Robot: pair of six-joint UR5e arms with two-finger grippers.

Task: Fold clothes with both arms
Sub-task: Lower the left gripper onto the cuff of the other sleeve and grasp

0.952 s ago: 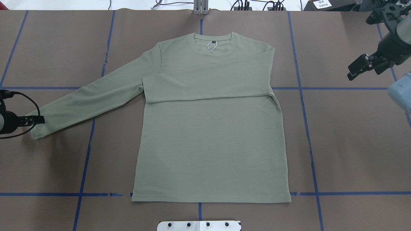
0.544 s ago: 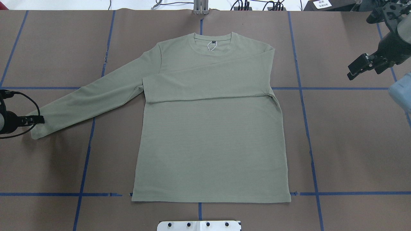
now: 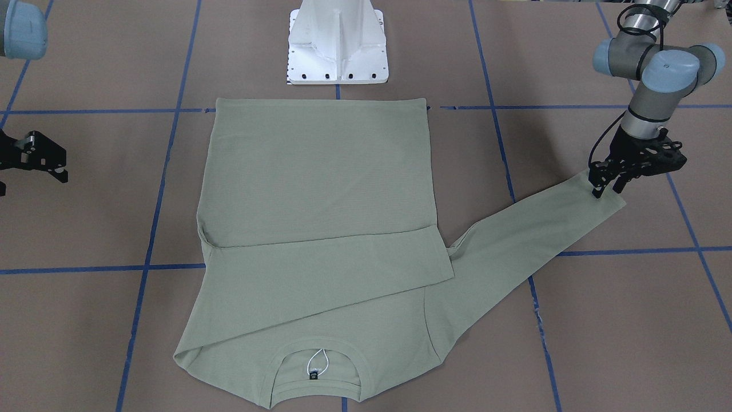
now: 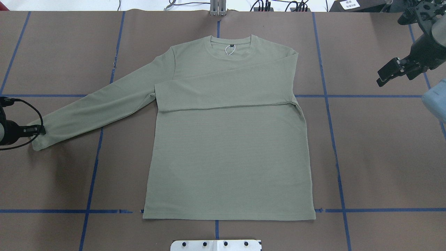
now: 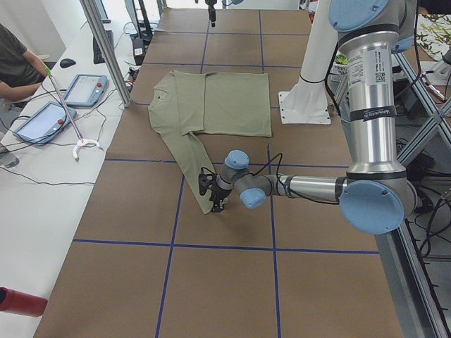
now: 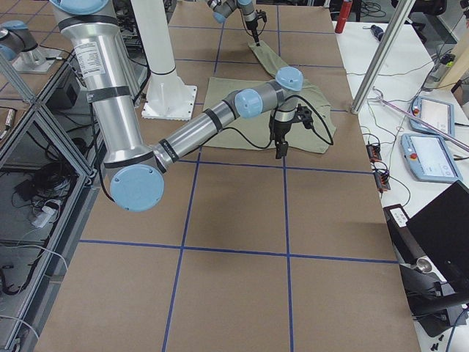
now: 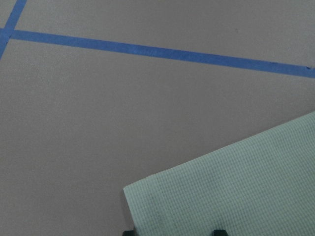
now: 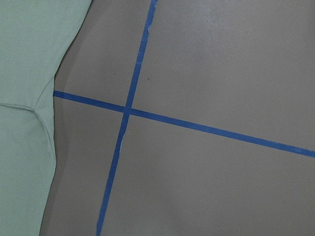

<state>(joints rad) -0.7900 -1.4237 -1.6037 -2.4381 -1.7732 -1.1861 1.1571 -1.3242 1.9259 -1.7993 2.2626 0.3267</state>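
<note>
Sleeve-folding stage, by the look of it. The sage-green long-sleeved shirt (image 4: pixel 226 157) is spread flat on the brown table (image 4: pixel 383 157), neck label up. One sleeve (image 4: pixel 226 87) is already laid across the chest, so that half's done.

The other sleeve runs straight out, and its cuff (image 7: pixel 221 196) sits right under the left gripper (image 3: pixel 599 186). That gripper is low, with its tips down at the cuff's end edge. In the wrist view both fingertips just peek in at the bottom with a modest gap, and the cuff corner lies between them. I honestly can't tell if it has pinched the fabric or is only touching it.

The right gripper (image 4: pixel 386 74) is parked well away from the shirt, up off the table, with its fingers spread and nothing in them. The shirt's folded shoulder is the closest bit to it.

My guess for the next move: get a firm pinch on that cuff, lift it just clear, then carry it across toward the far shoulder so it lands over the first sleeve. Thin knit, so grabbing only the top layer or dragging the body askew seems the main risk.
</note>
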